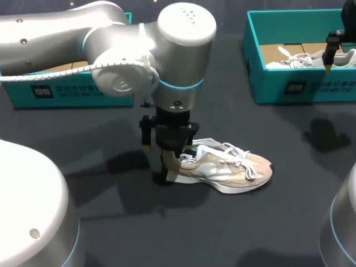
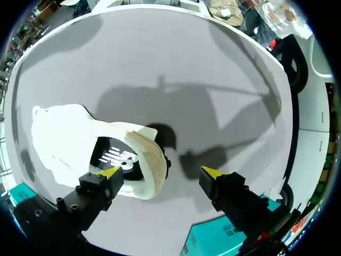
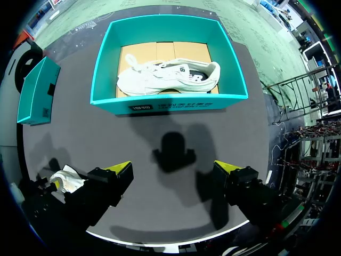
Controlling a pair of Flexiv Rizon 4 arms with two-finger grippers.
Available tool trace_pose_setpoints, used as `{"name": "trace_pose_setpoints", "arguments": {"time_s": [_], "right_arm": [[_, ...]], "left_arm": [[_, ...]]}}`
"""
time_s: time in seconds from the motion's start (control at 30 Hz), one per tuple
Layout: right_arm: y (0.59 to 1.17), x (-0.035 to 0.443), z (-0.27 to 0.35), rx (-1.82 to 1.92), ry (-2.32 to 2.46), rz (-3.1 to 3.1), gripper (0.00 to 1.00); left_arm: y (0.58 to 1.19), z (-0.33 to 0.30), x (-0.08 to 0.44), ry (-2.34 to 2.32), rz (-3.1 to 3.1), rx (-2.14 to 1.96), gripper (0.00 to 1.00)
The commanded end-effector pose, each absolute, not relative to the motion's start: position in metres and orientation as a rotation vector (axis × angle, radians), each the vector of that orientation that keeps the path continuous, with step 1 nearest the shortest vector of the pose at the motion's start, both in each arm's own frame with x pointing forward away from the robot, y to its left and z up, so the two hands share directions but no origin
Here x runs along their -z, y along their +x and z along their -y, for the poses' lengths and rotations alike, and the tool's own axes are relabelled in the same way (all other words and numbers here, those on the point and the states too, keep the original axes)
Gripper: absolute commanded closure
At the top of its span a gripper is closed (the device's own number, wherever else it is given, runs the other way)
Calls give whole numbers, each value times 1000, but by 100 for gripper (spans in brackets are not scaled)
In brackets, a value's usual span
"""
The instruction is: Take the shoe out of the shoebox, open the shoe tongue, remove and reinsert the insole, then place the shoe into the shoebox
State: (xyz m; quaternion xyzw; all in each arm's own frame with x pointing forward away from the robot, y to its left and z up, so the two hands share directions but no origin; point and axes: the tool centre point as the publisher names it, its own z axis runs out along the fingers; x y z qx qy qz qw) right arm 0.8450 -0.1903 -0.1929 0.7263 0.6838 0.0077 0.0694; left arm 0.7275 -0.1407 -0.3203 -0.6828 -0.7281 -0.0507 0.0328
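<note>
A beige shoe [image 1: 233, 169] with white laces stands on its sole on the dark table, toe to the right. My left gripper [image 1: 158, 161] hangs at its heel. In the left wrist view this gripper [image 2: 160, 172] is open. One fingertip [image 2: 110, 172] is over the shoe's mouth and the dark insole [image 2: 120, 158]. The other stands clear behind the heel collar [image 2: 152, 165]. My right gripper [image 1: 329, 58] [image 3: 173, 166] is open and empty, high above the table near the teal shoebox [image 3: 170, 101], which holds a second white shoe [image 3: 170, 77].
A second teal box [image 1: 72, 92] sits at the back left, partly behind my left arm. The shoebox [image 1: 300, 86] at the back right has a cardboard floor. Dark table surface lies in front of the shoe.
</note>
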Motion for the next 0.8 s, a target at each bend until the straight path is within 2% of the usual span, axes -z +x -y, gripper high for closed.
{"name": "trace_pose_setpoints", "arguments": {"time_s": [0.03, 0.07, 0.63, 0.8], "right_arm": [[845, 193, 190, -24, 2186, -2058, 0], [845, 193, 190, -24, 2186, -2058, 0], [845, 193, 190, -24, 2186, -2058, 0], [845, 193, 190, -24, 2186, -2058, 0]], "left_arm": [[718, 97, 269, -1976, 2417, -159, 0], [716, 92, 264, -1908, 2428, -252, 0], [716, 92, 264, -1908, 2428, -252, 0], [716, 77, 271, -1622, 2588, -464, 0]]}}
